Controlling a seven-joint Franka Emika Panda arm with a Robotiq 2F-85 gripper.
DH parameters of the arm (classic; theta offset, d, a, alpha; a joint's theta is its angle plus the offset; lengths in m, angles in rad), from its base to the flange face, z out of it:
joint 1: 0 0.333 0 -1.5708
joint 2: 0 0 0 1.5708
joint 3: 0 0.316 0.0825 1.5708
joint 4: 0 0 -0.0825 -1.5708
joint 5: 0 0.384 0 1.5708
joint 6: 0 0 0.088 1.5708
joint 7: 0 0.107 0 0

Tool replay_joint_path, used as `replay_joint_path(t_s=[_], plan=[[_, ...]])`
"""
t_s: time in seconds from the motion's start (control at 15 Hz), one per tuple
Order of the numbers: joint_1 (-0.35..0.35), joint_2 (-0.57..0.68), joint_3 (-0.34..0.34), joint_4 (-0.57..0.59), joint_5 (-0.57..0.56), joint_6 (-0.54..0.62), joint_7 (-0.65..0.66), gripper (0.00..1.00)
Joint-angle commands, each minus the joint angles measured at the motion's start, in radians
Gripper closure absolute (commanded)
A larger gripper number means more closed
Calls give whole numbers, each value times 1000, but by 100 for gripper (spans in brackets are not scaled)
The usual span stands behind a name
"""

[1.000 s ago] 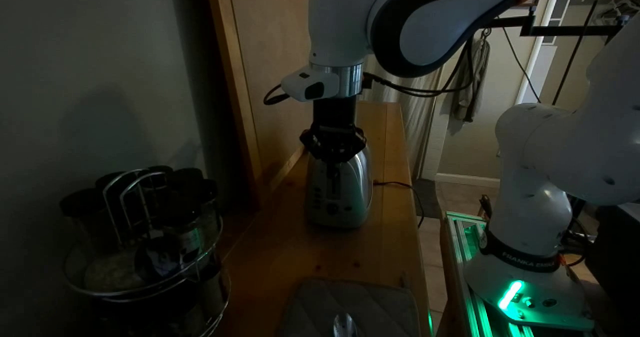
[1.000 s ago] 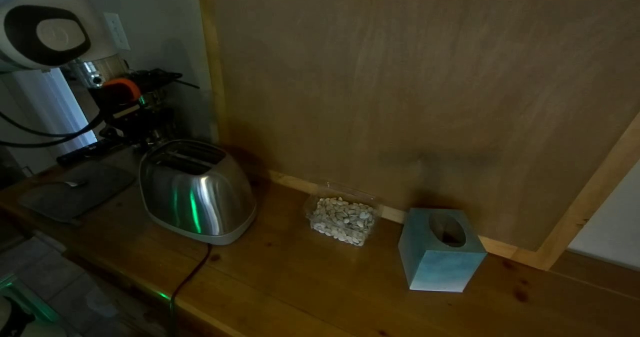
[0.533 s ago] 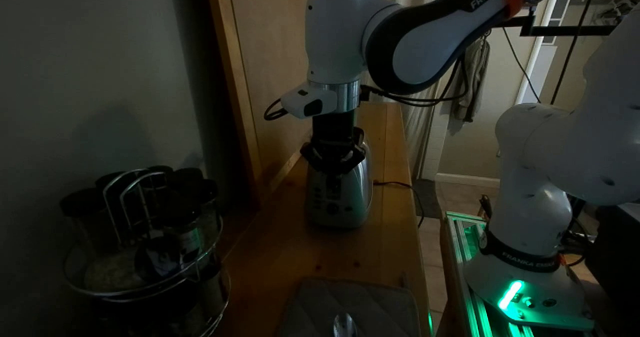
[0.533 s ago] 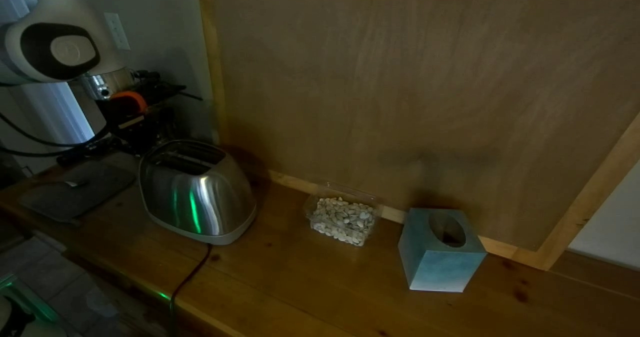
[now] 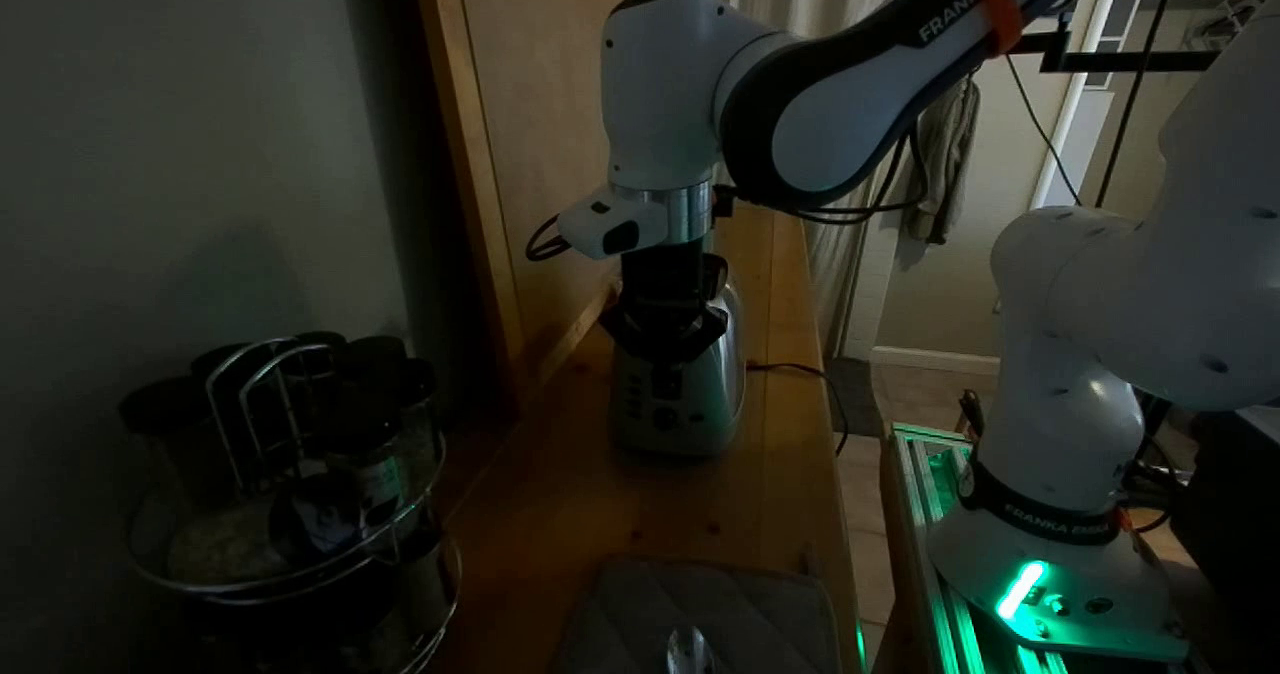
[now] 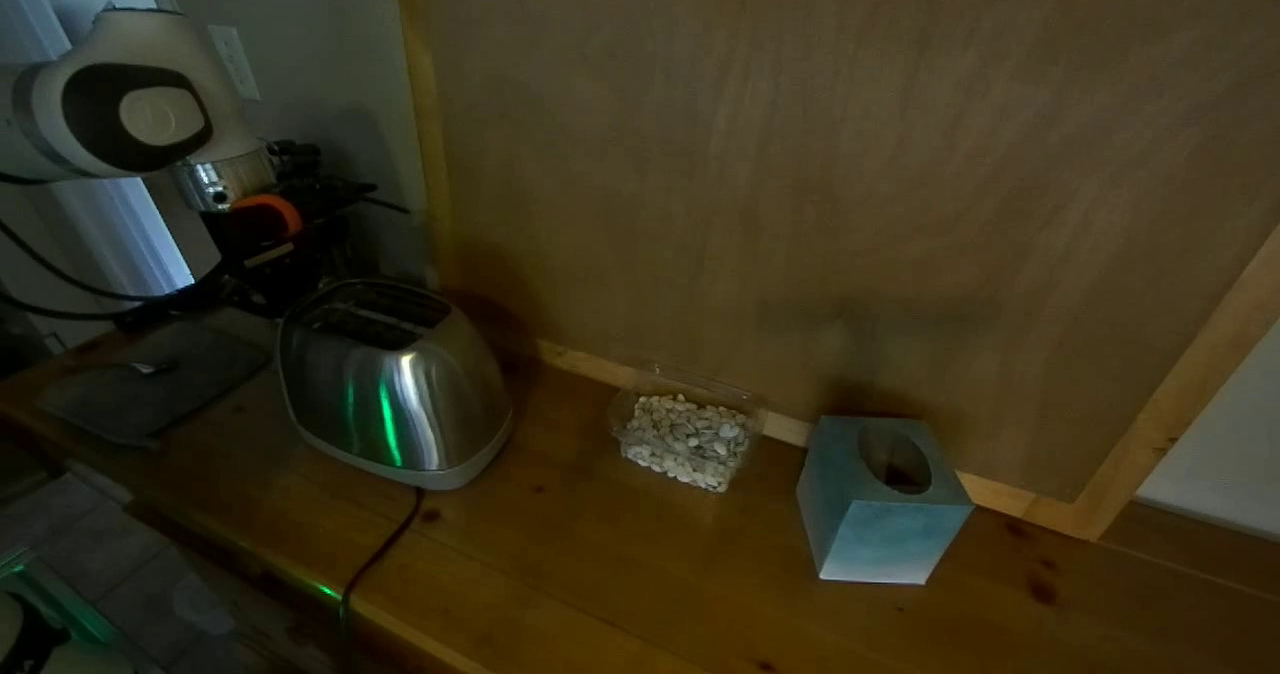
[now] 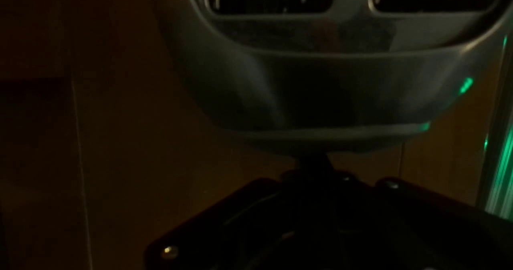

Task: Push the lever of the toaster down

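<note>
Gripper (image 7: 314, 160), fingers together and empty, points down at the control end of the toaster (image 5: 695, 396), the lever, lost in shadow, probably just beneath.

On the countertop (image 6: 600, 574) in an exterior view, a plastic container (image 6: 705, 387) stood right of the toaster (image 6: 400, 409), a tissue box (image 6: 885, 524) farther right, a panel (image 6: 820, 194) behind them. Left of the toaster, a spoon (image 6: 148, 366) lay on a quilted mat (image 6: 130, 404). In an exterior view, jars (image 5: 360, 424) sat in a wire rack (image 5: 225, 588) left of that mat.
</note>
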State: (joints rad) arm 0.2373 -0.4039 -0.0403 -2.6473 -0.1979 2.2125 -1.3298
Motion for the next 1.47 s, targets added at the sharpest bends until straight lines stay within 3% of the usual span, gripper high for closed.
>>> replay_joint_path(t_s=[0.0,0.47,1.0,1.07,1.13,1.33,1.4], plan=[[-15,41,11,-23,23,33,-20,100],[-22,6,21,-3,11,-2,-6,100],[-38,-73,68,97,-33,-186,18,100],[-37,-81,70,108,-34,-201,18,90],[-36,-89,71,115,-31,-210,19,73],[-41,-112,78,136,-32,-222,54,54],[-59,-115,91,148,-36,-218,129,46]])
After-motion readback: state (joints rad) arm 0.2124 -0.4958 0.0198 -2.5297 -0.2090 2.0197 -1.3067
